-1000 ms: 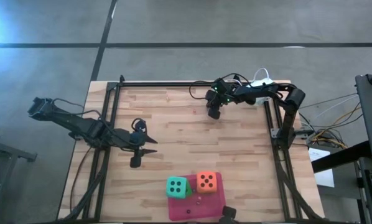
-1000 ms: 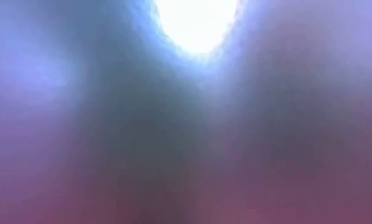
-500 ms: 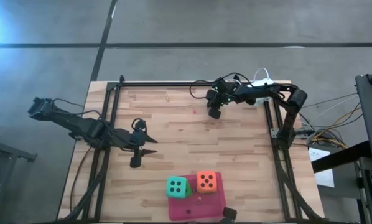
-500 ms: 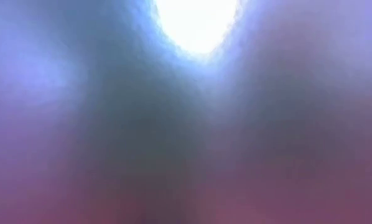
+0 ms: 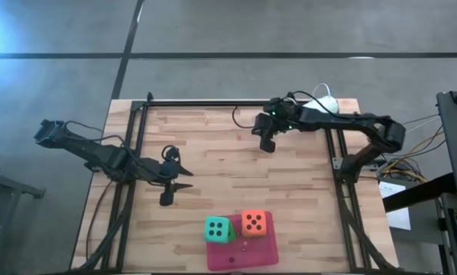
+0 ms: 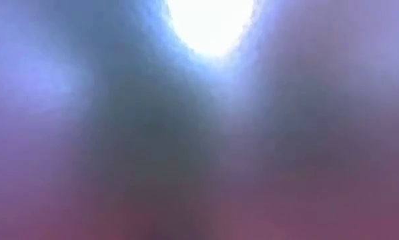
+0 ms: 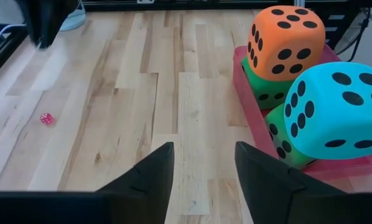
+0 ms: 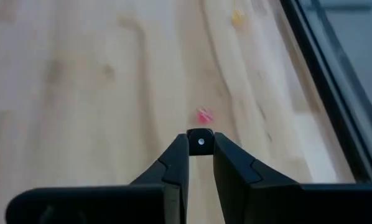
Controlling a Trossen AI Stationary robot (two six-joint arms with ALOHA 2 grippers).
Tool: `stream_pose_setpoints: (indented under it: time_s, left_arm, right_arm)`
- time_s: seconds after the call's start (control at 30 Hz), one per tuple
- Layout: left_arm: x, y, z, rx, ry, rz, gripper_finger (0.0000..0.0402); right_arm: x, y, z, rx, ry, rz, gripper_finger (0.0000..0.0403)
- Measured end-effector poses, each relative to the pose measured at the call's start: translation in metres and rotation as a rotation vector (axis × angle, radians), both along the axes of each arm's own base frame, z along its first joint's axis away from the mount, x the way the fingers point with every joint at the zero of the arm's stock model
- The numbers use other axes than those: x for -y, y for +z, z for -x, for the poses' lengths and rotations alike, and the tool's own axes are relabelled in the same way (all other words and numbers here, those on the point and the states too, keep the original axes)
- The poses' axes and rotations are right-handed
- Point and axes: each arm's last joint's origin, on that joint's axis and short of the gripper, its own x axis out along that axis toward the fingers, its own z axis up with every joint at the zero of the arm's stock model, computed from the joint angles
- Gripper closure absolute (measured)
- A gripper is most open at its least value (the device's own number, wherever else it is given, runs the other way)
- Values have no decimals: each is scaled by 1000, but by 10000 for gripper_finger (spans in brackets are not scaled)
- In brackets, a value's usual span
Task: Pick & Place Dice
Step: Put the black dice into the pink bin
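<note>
Right gripper point(image 8: 201, 147), far-centre, is clenched on what looks like a tiny black cube point(image 8: 201, 140), well apart from the dice point(image 5: 254, 223) on the near-edge mat point(image 5: 247, 257), which lie nearer the open, empty left gripper point(image 7: 201, 163).

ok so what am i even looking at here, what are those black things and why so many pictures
Two robot arms at a wooden table, each ending in a two-finger gripper. One camera looks down from above, one rides each wrist; the low one shows nothing recognisable. The left gripper is open and empty, facing a pink mat where an orange die and a teal die sit on green dice. The right gripper pinches what looks like a small black cube near a tiny pink die.
</note>
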Motion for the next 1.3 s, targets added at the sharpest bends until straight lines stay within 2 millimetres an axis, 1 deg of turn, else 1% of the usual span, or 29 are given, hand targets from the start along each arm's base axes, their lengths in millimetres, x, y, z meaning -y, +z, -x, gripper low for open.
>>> stream_pose_setpoints:
  time_s: [0.17, 0.3, 0.43, 0.53, 0.63, 0.77, 0.83, 0.93, 1.0, 1.1, 1.3]
  left_arm:
    - [0, 0, 0, 1, 1, 2, 238]
    - [0, 0, 0, 1, 1, 2, 242]
    - [0, 0, 0, 1, 1, 2, 245]
    - [0, 0, 0, 1, 1, 2, 245]
    - [0, 0, 0, 1, 1, 2, 240]
    - [0, 0, 0, 1, 1, 2, 234]
    - [0, 0, 0, 0, 1, 2, 231]
    - [0, 0, 0, 0, 1, 2, 227]
    - [0, 0, 0, 3, 1, 3, 224]
    - [0, 0, 0, 5, 1, 4, 220]
    - [0, 0, 0, 4, 1, 4, 213]
  right_arm:
    - [-47, 36, 4, 89, 104, 31, 357]
    - [-88, 55, 8, 150, 208, 9, 357]
    - [-127, 64, 12, 185, 336, -6, 357]
    - [-151, 66, 14, 190, 414, -29, 357]
    - [-172, 65, 15, 186, 482, -45, 357]
    - [-192, 63, 15, 191, 549, -61, 358]
    - [-199, 62, 14, 195, 569, -68, 358]
    - [-207, 57, 8, 203, 592, -71, 358]
    - [-213, 53, 2, 177, 609, -78, 358]
    - [-222, 52, -9, 165, 654, -93, 358]
    - [-242, 59, -33, 158, 762, -88, 358]
